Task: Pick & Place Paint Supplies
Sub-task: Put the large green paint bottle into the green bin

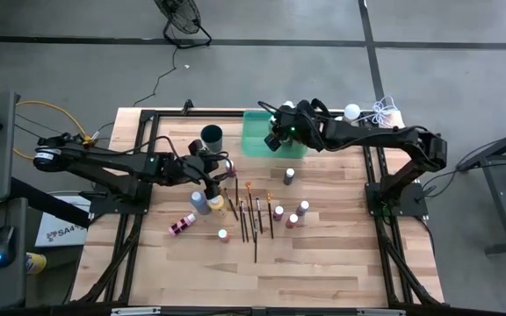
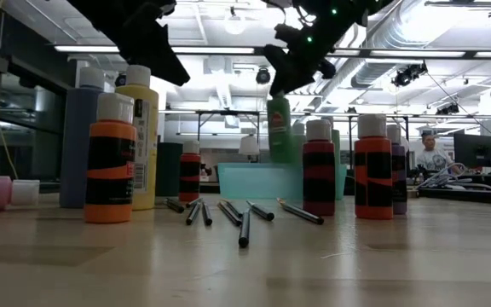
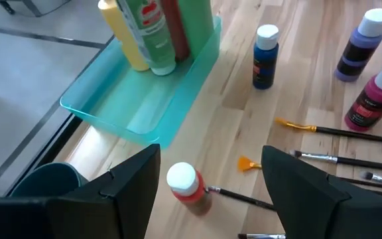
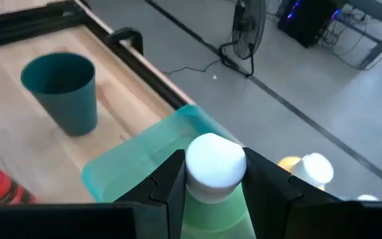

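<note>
My right gripper is shut on a green paint bottle over the translucent green tray at the table's far middle. A yellow bottle and a red one stand in that tray. My left gripper hangs open above an orange bottle with a white cap, which stands on the table clear of the fingers, near the dark round cup. More paint bottles and thin paintbrushes are spread over the table's middle. My right gripper pinches the green bottle at its white cap between the two fingers, one on each side. The fingers slant down from the table's right side. The bottle hangs upright below them inside the tray's outline; whether its base rests on the tray's floor, I cannot tell.
A blue bottle and a yellow one stand near my left gripper, and a pink bottle lies on its side. Red and purple bottles stand right of the brushes. Bare wood runs along the near edge.
</note>
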`<state>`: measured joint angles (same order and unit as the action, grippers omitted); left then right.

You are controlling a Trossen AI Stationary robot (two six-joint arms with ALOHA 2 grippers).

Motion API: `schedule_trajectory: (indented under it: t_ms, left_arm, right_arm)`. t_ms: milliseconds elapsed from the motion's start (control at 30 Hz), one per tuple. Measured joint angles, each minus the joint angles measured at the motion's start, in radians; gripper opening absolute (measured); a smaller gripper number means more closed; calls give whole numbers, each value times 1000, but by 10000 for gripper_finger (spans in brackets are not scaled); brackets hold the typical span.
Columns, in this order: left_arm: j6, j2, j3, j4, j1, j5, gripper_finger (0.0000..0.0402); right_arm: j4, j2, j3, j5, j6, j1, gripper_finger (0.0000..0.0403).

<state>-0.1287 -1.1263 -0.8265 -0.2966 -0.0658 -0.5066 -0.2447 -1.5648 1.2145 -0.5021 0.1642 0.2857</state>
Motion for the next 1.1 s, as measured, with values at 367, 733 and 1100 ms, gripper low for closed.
schedule_trajectory:
  t_ms: [367,733,1100]
  left_arm:
    - [-15,0,0,2,0,11,255]
    - [-18,0,-1,2,0,11,255]
    - [-26,-3,-1,2,0,21,255]
  right_arm:
    - [67,-2,-122,-61,130,-4,114]
    - [156,-4,-226,-82,236,-5,114]
    - [105,-4,-226,-151,285,-51,114]
